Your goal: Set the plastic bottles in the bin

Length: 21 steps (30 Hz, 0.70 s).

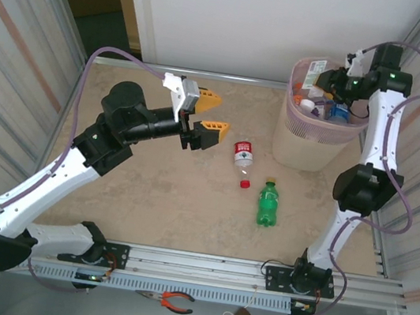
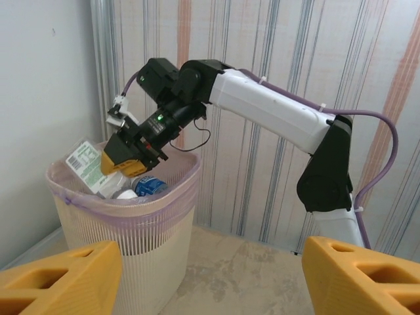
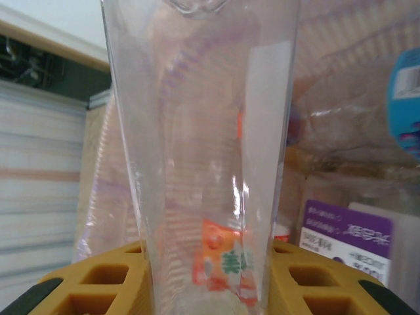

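Drop-off is judged in hand: clear bottle (image 3: 203,131) is clamped in right pincer (image 1: 332,82) above the bin (image 1: 299,148), far right. Release is called for next. Left pincer (image 1: 213,115) is spread, empty; green bottle (image 1: 267,204) and red-labelled bottle (image 1: 242,154) are yet to be collected from mid-counter (image 1: 148,196).

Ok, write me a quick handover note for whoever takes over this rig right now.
Left gripper: open, empty, above the table, left of the two loose ones.
Right gripper: shut on a clear bottle, held over the bin.
Done: several bottles lie in the bin.
Left: drop the clear bottle in, then fetch the red-label bottle and the green bottle, both lying on the table near the bin.
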Each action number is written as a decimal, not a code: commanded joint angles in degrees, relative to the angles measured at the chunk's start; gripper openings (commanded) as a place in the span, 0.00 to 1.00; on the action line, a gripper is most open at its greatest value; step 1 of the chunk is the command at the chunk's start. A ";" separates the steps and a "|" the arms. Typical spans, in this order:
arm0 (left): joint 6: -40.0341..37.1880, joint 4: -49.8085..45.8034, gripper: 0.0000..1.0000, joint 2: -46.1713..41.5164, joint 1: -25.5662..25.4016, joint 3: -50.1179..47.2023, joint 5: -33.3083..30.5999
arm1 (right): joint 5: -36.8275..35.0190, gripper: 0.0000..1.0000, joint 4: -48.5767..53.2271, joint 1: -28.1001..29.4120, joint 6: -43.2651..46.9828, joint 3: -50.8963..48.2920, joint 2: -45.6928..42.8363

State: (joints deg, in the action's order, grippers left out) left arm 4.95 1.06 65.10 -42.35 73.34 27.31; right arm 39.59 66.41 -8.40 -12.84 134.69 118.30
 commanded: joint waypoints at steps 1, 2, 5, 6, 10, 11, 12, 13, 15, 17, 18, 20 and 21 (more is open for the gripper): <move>1.02 0.71 0.73 -0.08 0.51 -0.56 -0.67 | 3.45 0.30 5.24 1.48 3.82 2.02 2.44; 1.12 0.70 0.73 -0.13 0.51 -0.65 -0.76 | 3.60 0.30 5.54 1.69 4.11 2.22 3.01; 1.29 0.75 0.73 -0.17 0.51 -0.92 -0.85 | 3.99 0.31 6.24 2.06 4.02 2.59 4.81; 1.38 0.76 0.73 -0.16 0.51 -1.00 -0.84 | 4.25 0.31 6.48 2.15 4.21 2.59 5.42; 1.53 0.70 0.73 -0.12 0.51 -1.44 -1.30 | 3.70 0.34 7.97 2.43 4.49 2.68 8.01; 1.53 0.70 0.73 -0.13 0.58 -1.53 -1.46 | 3.45 0.35 8.34 2.38 4.48 2.68 8.63; 1.62 0.62 0.73 -0.05 0.60 -1.68 -1.71 | 3.14 0.36 8.76 2.42 4.48 2.68 9.28; 1.73 0.61 0.73 0.08 0.69 -1.79 -1.68 | 2.77 0.36 9.02 2.43 4.43 2.69 10.09; 1.99 0.61 0.72 0.36 0.85 -1.91 -1.82 | 1.51 0.39 9.67 2.31 4.46 2.70 11.24; 2.24 0.66 0.72 0.68 0.94 -2.09 -1.86 | 0.62 0.41 10.01 2.21 4.37 2.71 12.12; 2.42 0.55 0.72 0.79 0.95 -2.22 -2.05 | 0.09 0.43 10.18 2.09 4.29 2.83 12.39; 2.61 0.44 0.71 1.17 1.04 -2.19 -2.09 | -0.29 0.48 10.23 2.08 4.13 2.99 12.35; 2.81 0.41 0.71 1.33 1.03 -2.16 -2.24 | -0.59 0.51 10.23 2.03 3.97 3.16 11.93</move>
State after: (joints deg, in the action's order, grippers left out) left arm 6.55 1.04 66.04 -41.67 71.75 25.80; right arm 47.53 72.12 -6.83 -10.24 138.89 126.34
